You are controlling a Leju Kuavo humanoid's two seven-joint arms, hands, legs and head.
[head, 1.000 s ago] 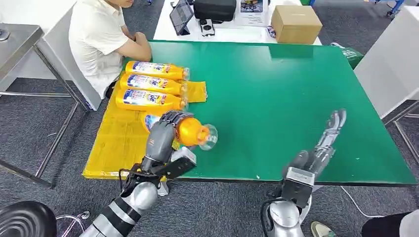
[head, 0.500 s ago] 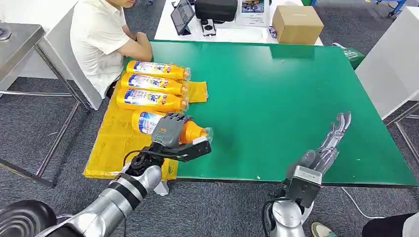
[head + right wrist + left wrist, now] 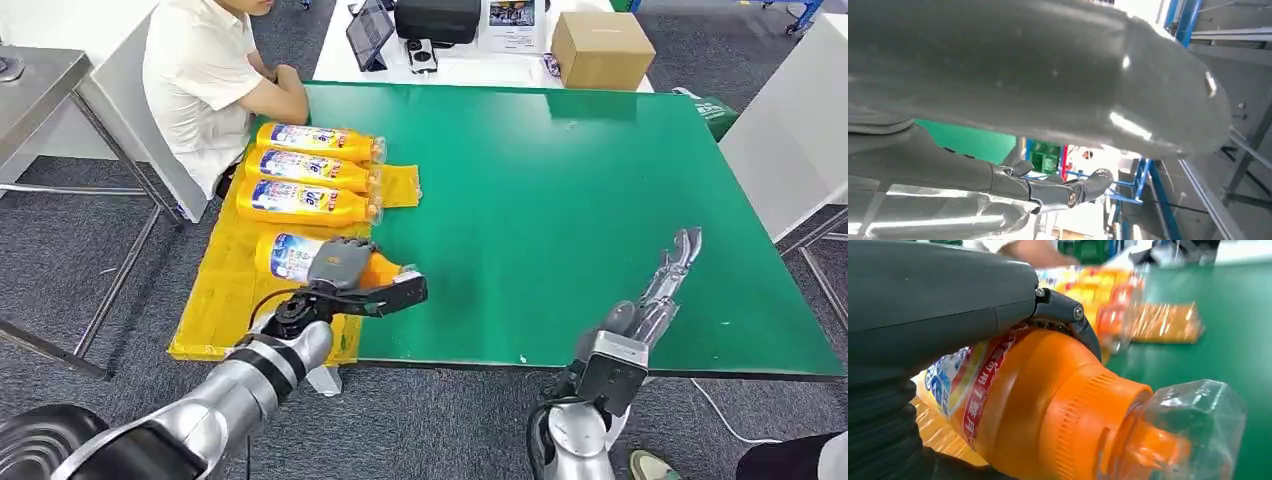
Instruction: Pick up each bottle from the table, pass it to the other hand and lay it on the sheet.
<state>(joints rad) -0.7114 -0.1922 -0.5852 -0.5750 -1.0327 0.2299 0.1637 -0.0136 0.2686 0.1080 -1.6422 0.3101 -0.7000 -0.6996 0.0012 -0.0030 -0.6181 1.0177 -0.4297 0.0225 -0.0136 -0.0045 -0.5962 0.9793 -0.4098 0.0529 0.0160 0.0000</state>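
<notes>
Head view first: the green table (image 3: 590, 200) takes up most of the scene, and everything else sits around it. A person in a white shirt (image 3: 200, 80) sits at the table's far left corner, forearm resting on its edge. Just beyond the table's far edge stands a white desk (image 3: 460, 65) carrying a cardboard box (image 3: 598, 48), a black bag (image 3: 434, 18) and a tablet (image 3: 368, 32). Draped over the table's left side is the yellow sheet (image 3: 225, 285), hanging a little past the table's near edge. Three orange bottles (image 3: 310, 172) lie side by side on the sheet toward the table's far left, caps pointing to the table's middle. A fourth orange bottle (image 3: 300, 258) is held nearer the table's front edge above the sheet, and the left hand (image 3: 345, 270) wraps over its shoulder, fingers curled around it, so that hand is gripping this bottle. The left wrist view confirms it: grey thumb over the label, orange ribbed collar and clear plastic cap (image 3: 1193, 425) poking out beyond the fingers. Over the table's near right corner, the right hand (image 3: 665, 285) is stretched out flat above the green top, fingers straight and apart, holding nothing.
</notes>
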